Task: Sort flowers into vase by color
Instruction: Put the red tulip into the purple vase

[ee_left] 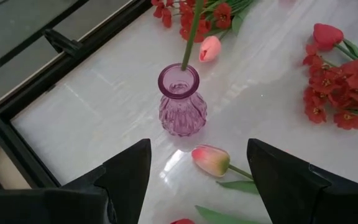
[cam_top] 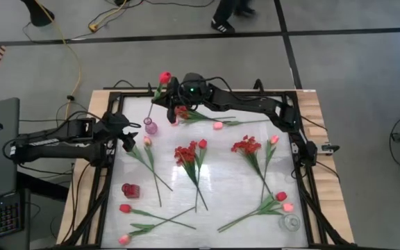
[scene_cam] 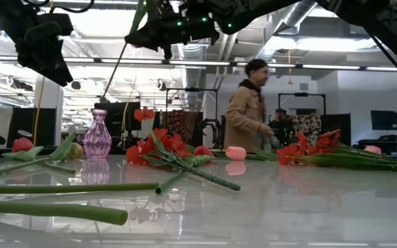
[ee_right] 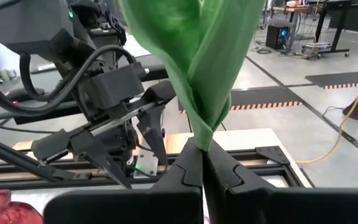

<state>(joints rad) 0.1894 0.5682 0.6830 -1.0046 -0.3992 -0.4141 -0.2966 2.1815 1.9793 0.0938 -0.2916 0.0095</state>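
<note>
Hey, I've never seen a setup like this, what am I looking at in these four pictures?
Two dark robot arms work at a white table. One picture looks straight down, one looks level across the tabletop, and two come from cameras on the arms' wrists. Fake flowers lie scattered on the table: red tulips, pink tulips and red sprays. A purple vase stands near the far left corner. The right tool is shut on the stem of a red tulip, whose lower end is in the vase's mouth. The left tool is open, empty, and faces the vase. A person stands in the room behind.
</note>
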